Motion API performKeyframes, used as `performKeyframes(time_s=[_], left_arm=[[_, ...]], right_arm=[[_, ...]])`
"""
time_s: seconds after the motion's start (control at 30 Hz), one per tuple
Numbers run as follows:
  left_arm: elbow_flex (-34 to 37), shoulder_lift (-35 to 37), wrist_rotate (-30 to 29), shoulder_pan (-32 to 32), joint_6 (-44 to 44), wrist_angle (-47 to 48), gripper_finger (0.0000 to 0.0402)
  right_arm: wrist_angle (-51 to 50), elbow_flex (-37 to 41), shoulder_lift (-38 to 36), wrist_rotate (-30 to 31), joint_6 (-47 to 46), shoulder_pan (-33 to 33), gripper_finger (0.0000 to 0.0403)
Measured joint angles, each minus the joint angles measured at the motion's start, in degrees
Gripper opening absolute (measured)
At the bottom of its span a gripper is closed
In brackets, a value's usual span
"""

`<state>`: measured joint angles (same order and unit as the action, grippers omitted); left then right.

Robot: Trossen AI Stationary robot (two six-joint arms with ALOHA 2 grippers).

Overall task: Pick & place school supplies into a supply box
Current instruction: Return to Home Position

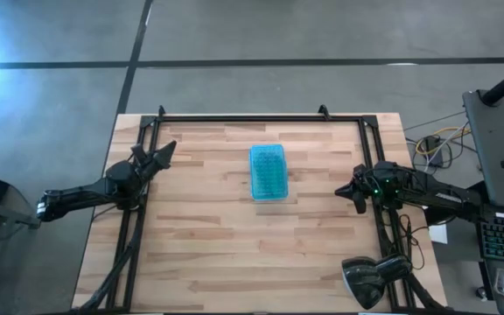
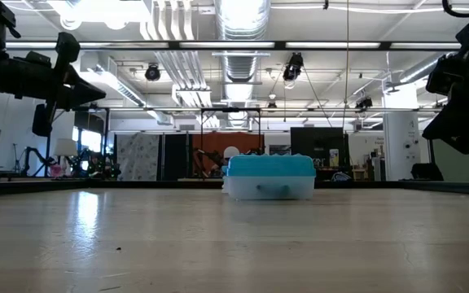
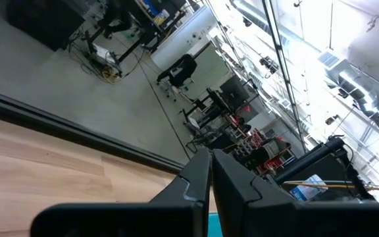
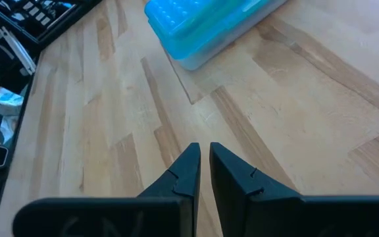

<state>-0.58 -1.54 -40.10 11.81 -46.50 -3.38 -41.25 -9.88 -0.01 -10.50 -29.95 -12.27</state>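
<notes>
The supply box point(image 1: 268, 172) lies shut in the middle of the table, its teal-blue textured lid on top of the translucent tray; it rests flat on its tray bottom, also seen in the low view point(image 2: 269, 177) and the right wrist view point(image 4: 202, 26). No pencils, pens or scissors show in any view. My left gripper point(image 1: 169, 149) hangs above the table's left side, shut and holding nothing point(image 3: 210, 172). My right gripper point(image 1: 340, 191) hangs above the right side, pointing toward the box, shut and holding nothing point(image 4: 204, 164).
A black metal frame point(image 1: 261, 118) runs along the table's far edge and down both sides. A dark lamp-like object point(image 1: 363, 282) sits at the near right corner. A laptop and cables point(image 1: 497, 149) lie off the table's right. Bare wood surrounds the box.
</notes>
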Motion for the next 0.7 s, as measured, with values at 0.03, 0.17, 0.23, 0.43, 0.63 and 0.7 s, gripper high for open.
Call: performKeyframes(time_s=[0.03,0.17,0.23,0.43,0.63,0.7], left_arm=[[0.0,0.0,-0.02,-0.02,0.0,0.0,0.0],[0.0,-0.02,0.0,-0.02,0.0,-0.02,0.0],[0.0,-0.02,-0.01,-0.01,0.0,-0.02,0.0],[0.0,-0.02,0.0,0.0,0.0,-0.04,0.0],[0.0,-0.02,0.0,0.0,0.0,-0.04,0.0],[0.0,-0.02,0.0,-0.02,0.0,-0.04,0.0]], right_arm=[[0.0,-0.01,0.0,-0.01,0.0,0.0,0.0028],[0.0,0.01,0.0,0.0,0.15,0.02,0.0028],[0.0,0.01,0.0,0.0,0.15,0.02,0.0028],[-0.02,0.0,0.0,0.1,0.12,1.39,0.0028],[-0.02,0.01,0.0,0.09,0.12,5.84,0.0028],[-0.02,0.0,0.0,0.09,0.13,7.34,0.0028]])
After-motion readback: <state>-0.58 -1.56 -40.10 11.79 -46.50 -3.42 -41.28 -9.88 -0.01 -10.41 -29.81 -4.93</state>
